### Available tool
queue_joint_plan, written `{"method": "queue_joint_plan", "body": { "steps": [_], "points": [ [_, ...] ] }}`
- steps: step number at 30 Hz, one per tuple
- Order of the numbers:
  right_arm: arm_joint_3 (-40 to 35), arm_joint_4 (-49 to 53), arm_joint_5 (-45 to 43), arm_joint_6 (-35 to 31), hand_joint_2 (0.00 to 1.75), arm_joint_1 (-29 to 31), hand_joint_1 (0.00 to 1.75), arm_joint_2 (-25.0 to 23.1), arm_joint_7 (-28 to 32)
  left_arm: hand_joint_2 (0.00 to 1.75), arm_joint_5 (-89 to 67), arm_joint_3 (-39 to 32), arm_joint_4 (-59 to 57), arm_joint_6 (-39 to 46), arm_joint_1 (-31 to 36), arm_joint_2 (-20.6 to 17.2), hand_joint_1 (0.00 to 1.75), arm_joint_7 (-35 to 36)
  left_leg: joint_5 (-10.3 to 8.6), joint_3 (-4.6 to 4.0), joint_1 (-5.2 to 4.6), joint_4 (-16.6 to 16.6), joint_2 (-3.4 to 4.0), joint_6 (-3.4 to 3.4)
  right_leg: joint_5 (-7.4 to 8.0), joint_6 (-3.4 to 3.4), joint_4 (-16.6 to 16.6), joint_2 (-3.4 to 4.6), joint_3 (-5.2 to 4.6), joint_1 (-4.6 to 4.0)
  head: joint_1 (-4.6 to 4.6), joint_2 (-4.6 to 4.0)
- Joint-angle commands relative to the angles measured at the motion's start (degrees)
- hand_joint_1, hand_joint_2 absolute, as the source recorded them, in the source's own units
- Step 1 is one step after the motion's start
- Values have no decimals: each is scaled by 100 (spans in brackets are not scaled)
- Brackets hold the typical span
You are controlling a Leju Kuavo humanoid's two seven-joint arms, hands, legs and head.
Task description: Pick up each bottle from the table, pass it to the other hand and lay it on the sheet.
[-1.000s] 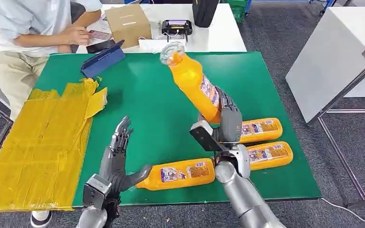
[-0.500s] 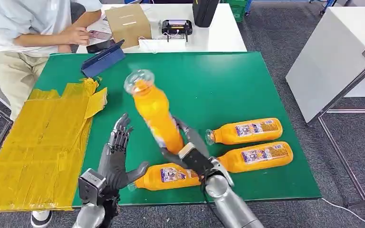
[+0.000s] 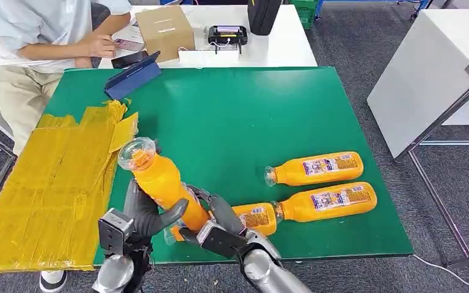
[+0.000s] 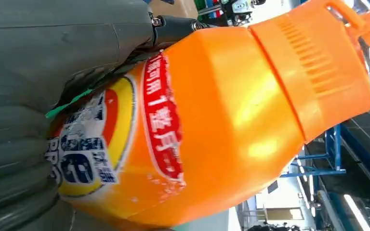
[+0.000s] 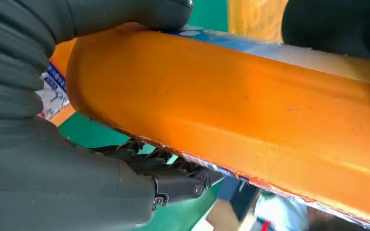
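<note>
Head view has the raised bottle (image 3: 159, 183) between my hands near the worktop's (image 3: 250, 110) front edge; my right hand (image 3: 210, 217) grips its base, my left hand (image 3: 149, 213) is still open around its middle; neck tilts toward the yellow sheet (image 3: 49, 183) on my left.

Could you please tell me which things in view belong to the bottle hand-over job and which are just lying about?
Part of the job:
- held bottle, gripped by the right hand
- three bottles lying on the table
- yellow sheet

Just lying about:
- cardboard box
- blue tablet
- black device
- person seated at the white table
</note>
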State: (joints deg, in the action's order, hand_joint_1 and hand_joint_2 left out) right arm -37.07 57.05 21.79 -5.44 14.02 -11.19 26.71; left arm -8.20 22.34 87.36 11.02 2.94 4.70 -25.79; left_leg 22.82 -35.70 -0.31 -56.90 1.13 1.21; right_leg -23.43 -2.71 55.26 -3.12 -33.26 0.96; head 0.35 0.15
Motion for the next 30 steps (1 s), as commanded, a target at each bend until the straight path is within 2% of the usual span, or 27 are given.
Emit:
{"method": "queue_joint_plan", "body": {
  "steps": [1, 4, 5, 6, 7, 20, 27, 28, 29, 30],
  "points": [
    [-460, -609, 99, -64, 175, 202, 175, 109, 1, 175, 24, 63, -424, 13, 264, -102, 0, 36, 5, 21, 6, 6, -10, -7, -6, 9, -7, 13, 23, -3, 0, 0],
    [-559, -669, 214, -164, 175, 213, 175, 121, -31, 175, 50, 60, -463, 45, 292, -85, 0, 49, 16, 40, 13, 3, -14, -14, -15, 17, -7, 27, 43, -7, 2, 0],
    [-551, -639, 248, -326, 175, 202, 175, 143, -26, 175, 43, 92, -478, 95, 311, -89, 59, 40, 10, 27, 9, 3, -11, -11, -10, 13, -6, 20, 30, -5, -2, 0],
    [-551, -639, 248, -326, 175, 202, 175, 143, -26, 175, 43, 92, -478, 95, 311, -89, 154, 40, 4, 17, 7, 5, -9, -7, -5, 8, -7, 11, 19, -4, 0, 0],
    [-529, -585, 238, -357, 175, 184, 175, 151, -24, 175, 52, 83, -469, 101, 299, -88, 175, 35, 5, 18, 7, 3, -14, -7, -7, 8, -6, 10, 19, -4, 0, 0],
    [-477, -417, 234, -437, 175, 158, 175, 174, -24, 175, 63, 65, -446, 111, 285, -97, 175, 25, 5, 16, 7, 3, -11, -7, -7, 9, -5, 11, 17, -4, 0, 0],
    [-311, 317, 274, -674, 175, 15, 175, 291, -99, 175, 101, -46, -335, 133, 317, -162, 175, 7, 16, 28, 11, -5, -16, -11, -17, 14, 1, 22, 29, -6, 0, 0],
    [-290, 407, 268, -683, 175, 1, 169, 299, -108, 175, 81, -85, -296, 169, 343, -182, 175, 4, 6, 12, 7, -1, -12, -7, -8, 9, -2, 12, 12, -5, 0, 0],
    [-252, 565, 243, -712, 175, -14, 79, 329, -104, 175, 52, -137, -220, 227, 386, -215, 175, -24, 7, 12, 7, -2, -13, -8, -9, 9, 0, 12, 13, -4, 0, 0],
    [-170, 805, 170, -772, 175, -69, 7, 348, -86, 175, 2, -209, -80, 304, 431, -267, 175, -44, 12, 17, 11, -6, -14, -10, -13, 12, 2, 17, 19, -7, 0, 0]
  ]
}}
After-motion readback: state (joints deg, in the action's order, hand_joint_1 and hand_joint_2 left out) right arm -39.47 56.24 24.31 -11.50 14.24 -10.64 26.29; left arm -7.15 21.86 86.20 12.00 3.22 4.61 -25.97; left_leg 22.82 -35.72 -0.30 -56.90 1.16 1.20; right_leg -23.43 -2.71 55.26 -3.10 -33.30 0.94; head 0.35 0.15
